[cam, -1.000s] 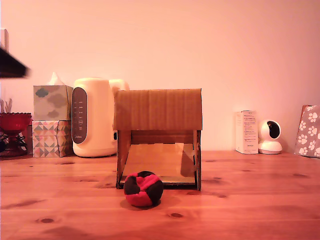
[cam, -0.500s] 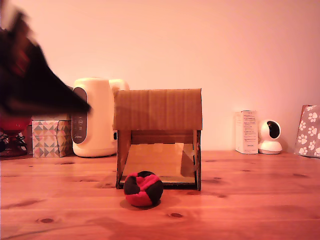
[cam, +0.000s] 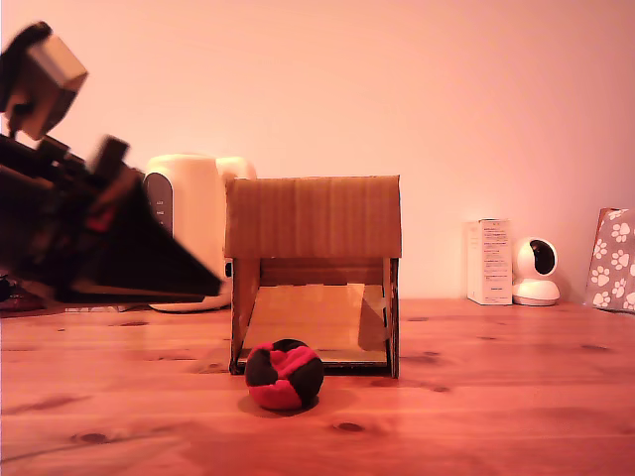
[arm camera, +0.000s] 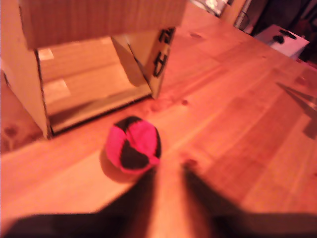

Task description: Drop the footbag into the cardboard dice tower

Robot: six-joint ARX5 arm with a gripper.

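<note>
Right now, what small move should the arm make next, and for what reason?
Probably keep moving the gripper toward the footbag and lower around it. The footbag lies free on the table just before the cardboard dice tower opening; the wrist view shows both fingers apart and just short of it, nothing held.

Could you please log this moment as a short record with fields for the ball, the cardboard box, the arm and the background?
footbag: red and black, resting on the wooden table, just in front of the tower's lower opening, untouched
cardboard dice tower: upright, solid upper front, sloped ramp visible below
gripper: blurred, at the exterior view's left, jaws apart and empty, aimed at the footbag
background: cream appliance, white box, small white camera
</note>
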